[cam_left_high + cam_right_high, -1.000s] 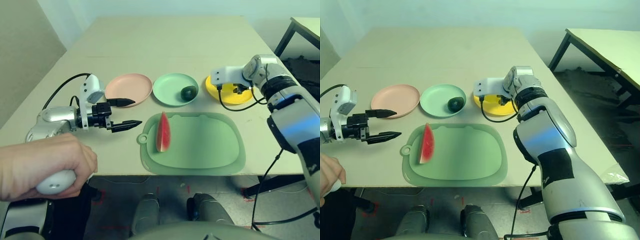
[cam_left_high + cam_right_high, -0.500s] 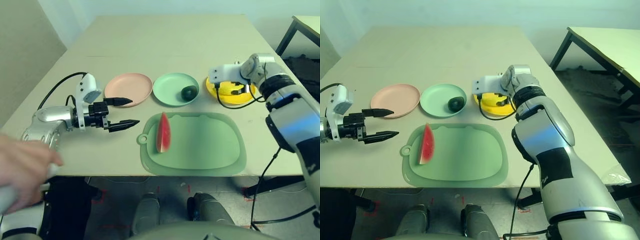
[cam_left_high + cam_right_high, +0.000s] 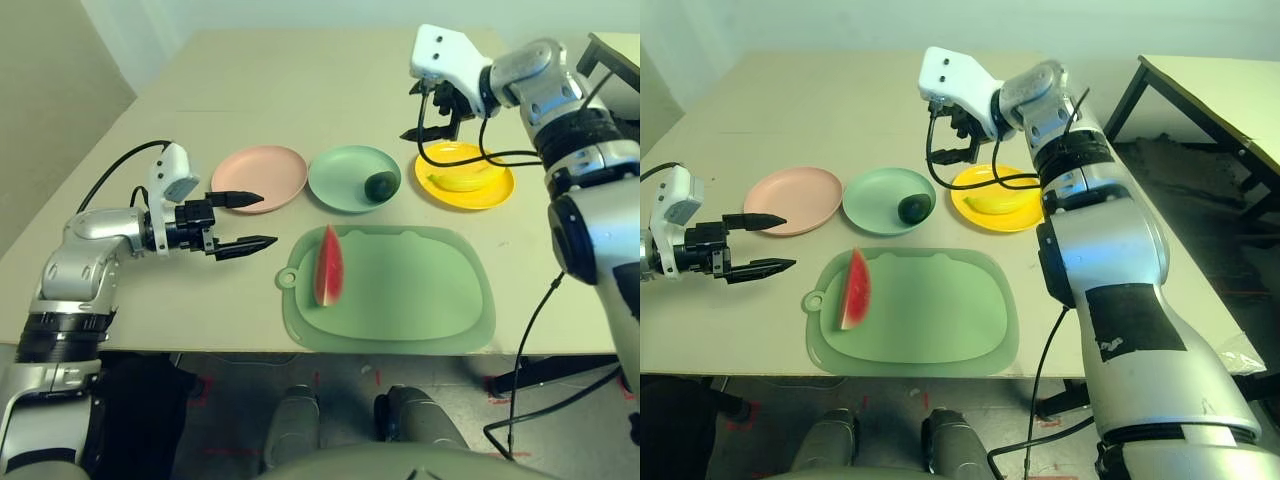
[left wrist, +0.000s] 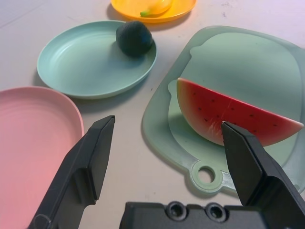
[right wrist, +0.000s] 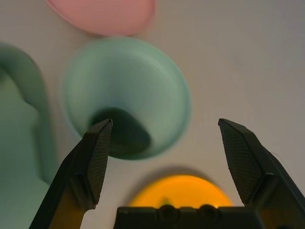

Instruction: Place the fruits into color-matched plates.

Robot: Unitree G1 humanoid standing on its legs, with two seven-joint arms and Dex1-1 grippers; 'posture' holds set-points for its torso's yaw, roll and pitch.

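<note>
The right gripper (image 3: pixel 432 118) has lifted away from the bright yellow plastic plate (image 3: pixel 498 189), fingers spread and empty, leaving the curved yellow toy banana (image 3: pixel 460 181) inside. The small dark green avocado (image 3: pixel 380 185) sits in the mint green plate (image 3: pixel 335 180). Only the glossy red watermelon wedge (image 3: pixel 328 266) remains (on the soft green mat (image 3: pixel 420 290)), beside the spread, empty left gripper (image 3: pixel 248 220); the pale pink plate (image 3: pixel 260 176) waits empty.

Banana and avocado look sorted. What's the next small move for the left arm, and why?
Probably ease the open left gripper forward to straddle the watermelon wedge. The wedge stands on the green mat, not on a plate, while the pink plate is bare. The avocado sits in the green plate, the banana in the yellow plate.
</note>
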